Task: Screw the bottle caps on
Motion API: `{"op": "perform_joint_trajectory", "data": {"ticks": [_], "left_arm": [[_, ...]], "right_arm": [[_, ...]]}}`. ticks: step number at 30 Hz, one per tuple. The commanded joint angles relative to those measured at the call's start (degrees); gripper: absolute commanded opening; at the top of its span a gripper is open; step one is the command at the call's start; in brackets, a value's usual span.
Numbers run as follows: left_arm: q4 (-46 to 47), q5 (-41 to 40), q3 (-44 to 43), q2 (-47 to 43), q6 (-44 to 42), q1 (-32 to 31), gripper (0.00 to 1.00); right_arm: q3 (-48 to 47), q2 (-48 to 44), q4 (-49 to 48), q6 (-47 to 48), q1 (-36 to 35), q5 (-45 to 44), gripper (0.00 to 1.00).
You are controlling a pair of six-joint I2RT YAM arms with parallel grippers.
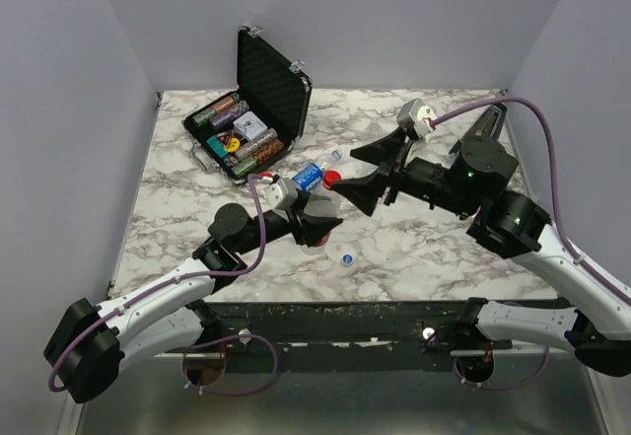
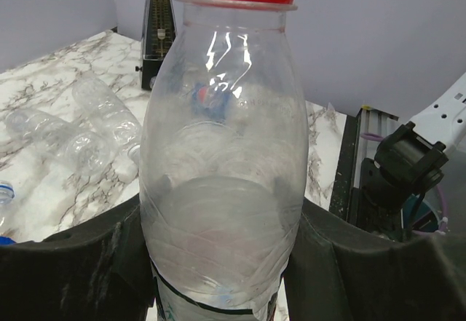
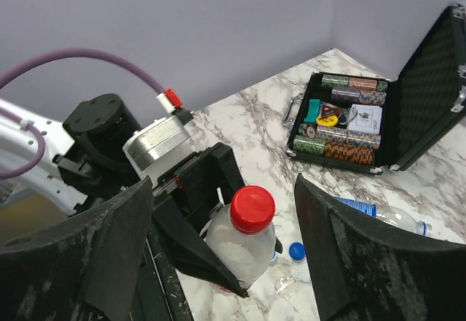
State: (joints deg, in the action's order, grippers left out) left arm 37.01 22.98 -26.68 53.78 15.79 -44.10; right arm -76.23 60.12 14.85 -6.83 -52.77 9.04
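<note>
- The open poker-chip case [image 1: 251, 124] sat at ten o'clock of the work, well apart from it. I judged little risk there.
- The left gripper [image 1: 314, 226] was clamped on the lower body of a clear bottle [image 2: 222, 190], holding it upright over the middle of the marble table [image 1: 424, 248]. The thin wall could buckle under the squeeze. The bottle could also spin in the grip once the cap was twisted.
- A blue-labelled bottle [image 1: 309, 176] lay on its side just at eleven o'clock of the held one. A swinging arm could roll it away.
- The red cap [image 3: 252, 208] sat on the held bottle's neck. Whether its threads had caught could not be told. If it sat crooked, turning would cross-thread it or pop it off.
- A loose blue cap [image 1: 346, 257] lay at five o'clock of the bottle, near enough to be flicked aside.
- The right gripper [image 1: 347, 170] stood at three o'clock of the red cap, its jaws apart and not touching it. Closing off-centre would tip the cap or shove the bottle.
</note>
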Motion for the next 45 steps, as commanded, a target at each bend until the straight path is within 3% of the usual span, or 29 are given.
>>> {"op": "perform_joint_trajectory", "data": {"ticks": [1,5,16,31,45], "left_arm": [[-0.98,-0.75,-1.98,-1.22,-1.73,0.15,0.63],[-1.24,0.83,-2.24,-1.75,-2.87,0.15,0.63],[-1.86,7.77,-2.77,-3.07,-6.83,0.15,0.63],[-1.68,9.36,-3.03,-3.42,-7.44,0.15,0.63],[-3.26,2.42,-2.68,-4.30,-6.74,0.15,0.63]], "right_arm": [[1.42,-1.67,2.90,5.06,0.48,10.10,0.88],[4.15,-3.16,3.16,10.69,0.83,17.40,0.90],[9.60,-6.77,0.36,18.34,4.61,24.88,0.96],[8.82,-2.99,-2.11,16.24,6.02,30.60,0.95],[9.60,-3.78,-2.11,14.57,6.02,31.65,0.94]]}}
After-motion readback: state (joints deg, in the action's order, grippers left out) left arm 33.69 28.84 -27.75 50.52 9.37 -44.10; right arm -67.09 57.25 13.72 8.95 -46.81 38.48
